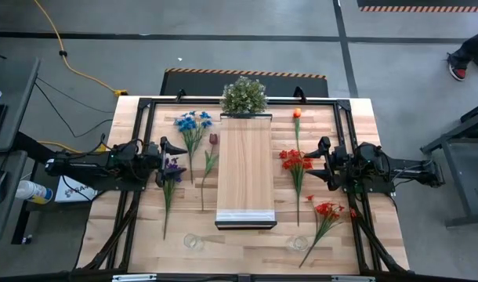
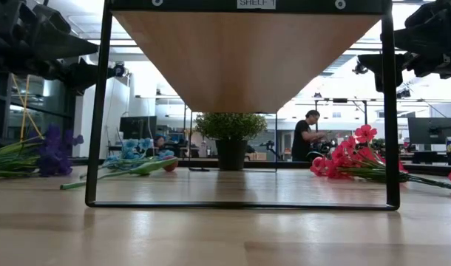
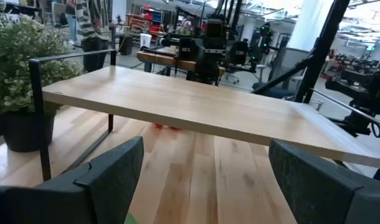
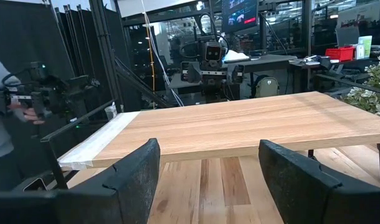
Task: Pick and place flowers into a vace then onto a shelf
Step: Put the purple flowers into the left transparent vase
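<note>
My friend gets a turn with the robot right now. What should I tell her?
Left gripper: open, empty, hanging left of the shelf above the purple flower.
Right gripper: open, empty, right of the shelf near the red flowers.
Flowers all lie flat on the table: blue, purple and dark red ones left of the shelf; orange and two red bunches, the second nearer the front, on the right.
Two clear glass vases stand empty at the front edge.
Done: nothing yet.
Left: put flowers in a vase, then set it on the shelf.
</note>
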